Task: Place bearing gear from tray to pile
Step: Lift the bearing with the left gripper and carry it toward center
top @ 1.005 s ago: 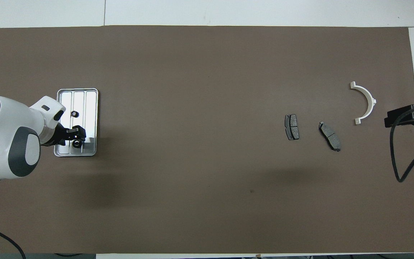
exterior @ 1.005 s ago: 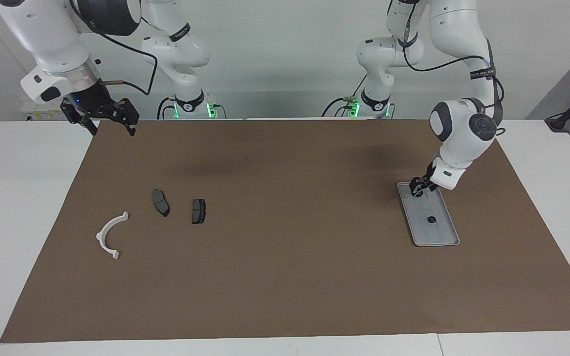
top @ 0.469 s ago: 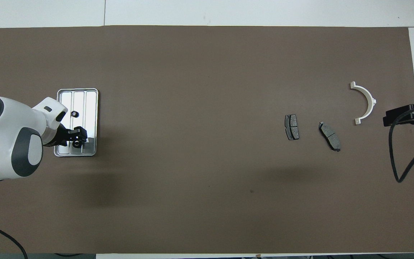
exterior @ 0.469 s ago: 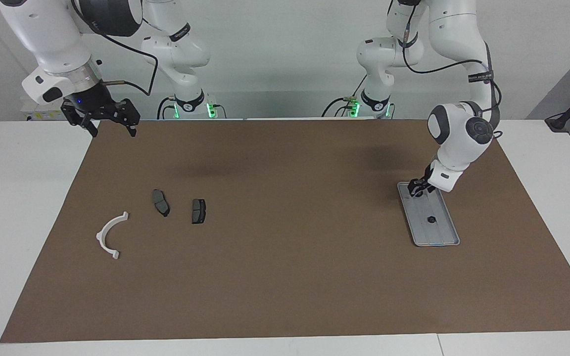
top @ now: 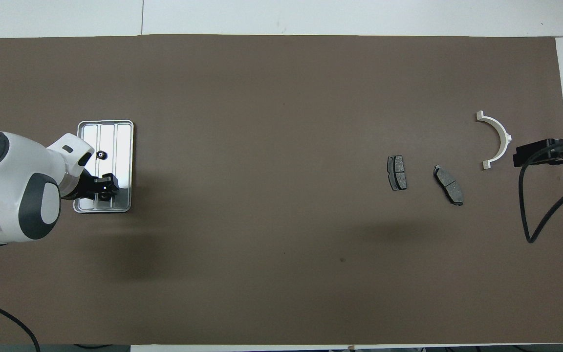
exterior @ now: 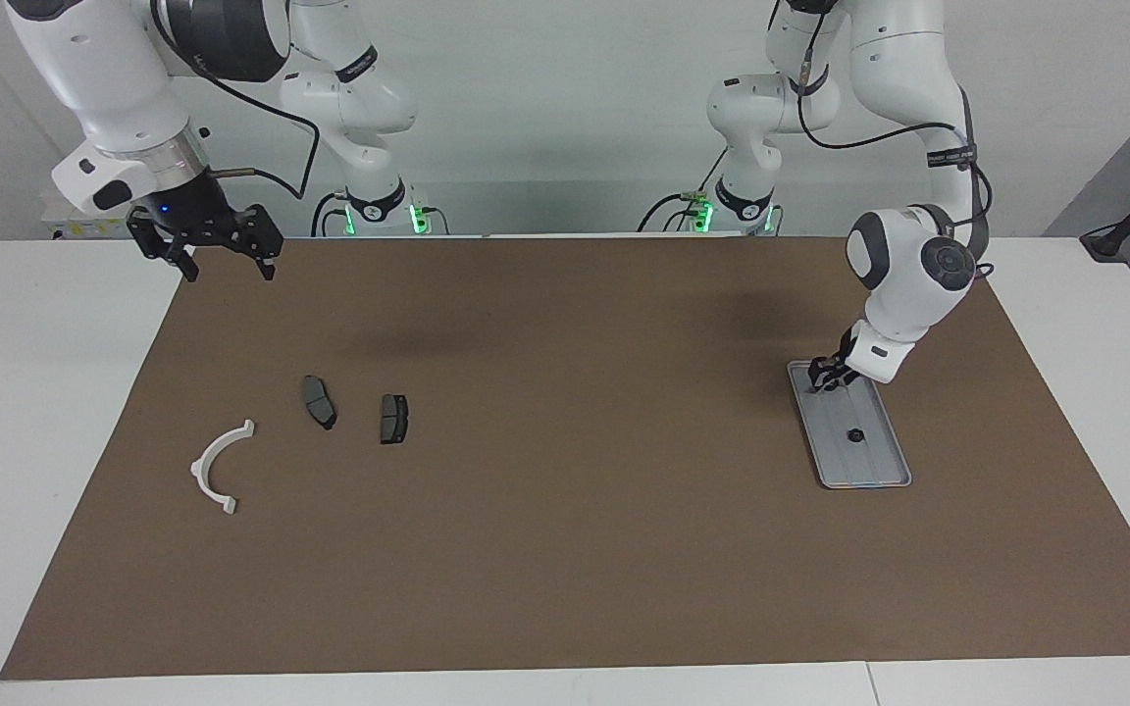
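Left gripper (top: 104,188) sits low in the tray (top: 124,146) at 1 bearing gear (top: 101,196); its grip I cannot tell. A 2nd gear (top: 100,155) lies farther along the tray. The pile (top: 398,172) has none yet. Right gripper (exterior: 228,267) waits, spread.

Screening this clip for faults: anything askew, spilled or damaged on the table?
Nothing stands out. The tray lies flat with a gear in it, the left gripper is down at its end, and the bracket and brake pads lie apart, intact.
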Action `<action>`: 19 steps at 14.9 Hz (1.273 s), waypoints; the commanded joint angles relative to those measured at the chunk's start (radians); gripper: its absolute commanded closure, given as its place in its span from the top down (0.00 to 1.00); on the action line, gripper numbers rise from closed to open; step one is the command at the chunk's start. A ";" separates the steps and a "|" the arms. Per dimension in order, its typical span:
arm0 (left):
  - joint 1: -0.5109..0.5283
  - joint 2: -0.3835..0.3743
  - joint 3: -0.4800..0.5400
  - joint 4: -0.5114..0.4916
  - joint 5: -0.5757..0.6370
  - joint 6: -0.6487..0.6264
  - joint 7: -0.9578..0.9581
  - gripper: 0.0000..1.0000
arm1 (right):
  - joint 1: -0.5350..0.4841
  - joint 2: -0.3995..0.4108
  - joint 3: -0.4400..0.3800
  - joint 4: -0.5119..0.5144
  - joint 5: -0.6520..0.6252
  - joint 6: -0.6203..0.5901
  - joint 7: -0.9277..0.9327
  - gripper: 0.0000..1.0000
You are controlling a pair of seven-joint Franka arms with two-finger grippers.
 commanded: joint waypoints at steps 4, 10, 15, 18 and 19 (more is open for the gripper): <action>0.003 -0.007 -0.003 -0.032 0.016 0.026 0.008 0.58 | 0.010 -0.023 0.007 -0.035 0.014 0.038 -0.017 1.00; -0.001 -0.009 -0.003 -0.035 0.016 0.020 0.007 0.41 | 0.027 -0.018 0.006 -0.056 0.014 0.067 0.006 1.00; -0.009 -0.003 -0.005 0.009 0.014 -0.020 -0.004 0.10 | 0.016 -0.018 0.006 -0.056 0.016 0.066 -0.002 1.00; -0.036 0.022 -0.006 0.142 0.004 -0.144 -0.064 0.10 | 0.014 -0.018 0.006 -0.055 0.014 0.067 -0.003 1.00; -0.062 0.033 -0.009 0.191 0.002 -0.178 -0.114 0.10 | 0.011 -0.018 0.006 -0.055 0.014 0.066 -0.013 1.00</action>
